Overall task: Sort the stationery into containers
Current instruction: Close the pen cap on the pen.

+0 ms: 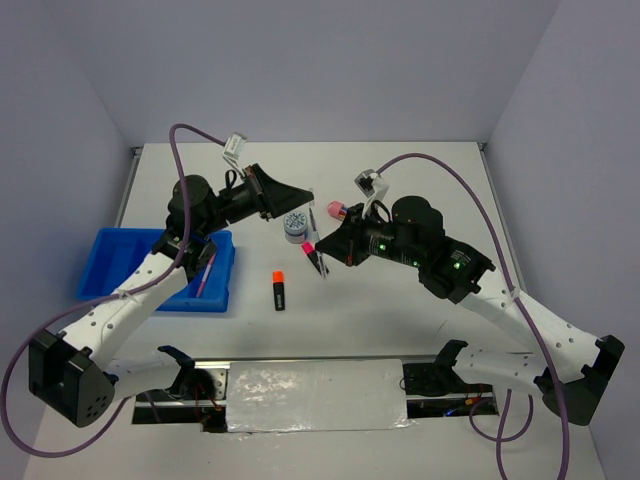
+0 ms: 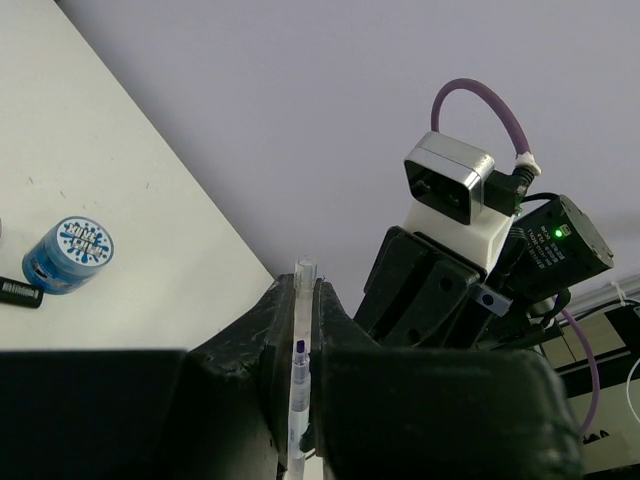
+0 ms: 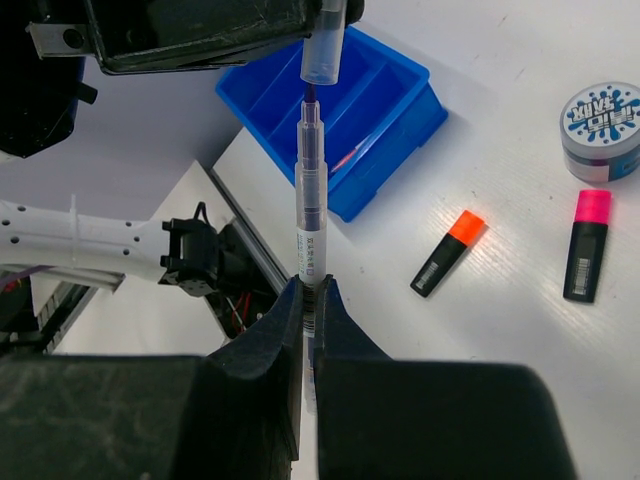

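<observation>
The right pincer (image 3: 310,292) is pressed together on a clear pen (image 3: 311,200). It pinches the barrel low down, so the pen stands straight out beyond the fingertips. Just past the fingertips the barrel has a white label with small print, too fine to read. The thin purple tip of the pen meets the open mouth of a clear cap (image 3: 324,45). This cap is pinched by the left pincer (image 2: 302,290), whose 2 fingers are closed tight against it.

To the right of the right pincer, 2 black highlighters lie on the white table (image 3: 500,330). The orange-capped highlighter (image 3: 450,252) is nearer to it and the pink-capped highlighter (image 3: 586,245) is further right. Each has a white barcode label, but the digits cannot be read. Beyond the pink-capped one stands a round blue-white tub (image 3: 600,128). Its lid shows a blue splash with white letters that I cannot read with certainty.

Beyond the pen and to its left sits the blue tray (image 3: 395,100) with 3 long compartments. A thin pink pen (image 3: 345,160) lies in the compartment nearest to the pincers. From above, a pink capsule case (image 1: 337,210) lies near the tip of the left pincer, between the 2 arms.
</observation>
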{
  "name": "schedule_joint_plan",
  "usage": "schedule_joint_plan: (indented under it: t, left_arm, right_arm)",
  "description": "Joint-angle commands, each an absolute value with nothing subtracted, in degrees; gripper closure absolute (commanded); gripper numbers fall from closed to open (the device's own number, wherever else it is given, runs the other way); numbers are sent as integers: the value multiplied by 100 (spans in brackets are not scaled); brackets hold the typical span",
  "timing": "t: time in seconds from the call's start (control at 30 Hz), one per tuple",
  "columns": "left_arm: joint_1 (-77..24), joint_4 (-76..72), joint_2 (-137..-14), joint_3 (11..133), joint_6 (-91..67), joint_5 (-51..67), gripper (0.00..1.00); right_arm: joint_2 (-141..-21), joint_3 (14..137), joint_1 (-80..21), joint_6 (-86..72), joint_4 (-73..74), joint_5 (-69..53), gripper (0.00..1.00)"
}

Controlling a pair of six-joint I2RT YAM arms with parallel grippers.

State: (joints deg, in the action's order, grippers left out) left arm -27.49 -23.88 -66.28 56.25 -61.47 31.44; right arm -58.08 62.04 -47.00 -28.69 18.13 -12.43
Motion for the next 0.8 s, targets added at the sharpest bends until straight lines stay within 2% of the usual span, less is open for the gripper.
schedule_joint_plan:
  t: [0.0, 0.77]
  left_arm:
    - [-2733, -2540, -6442, 5854, -5977, 3111, 100]
    - [-2733, -2690, -6504, 5739, -6012, 3269, 100]
  right_arm:
    - [-5704, 6399, -4702, -2769, 1749, -1178, 100]
    - [-5704, 6513, -4667, -2760, 1749, -949, 100]
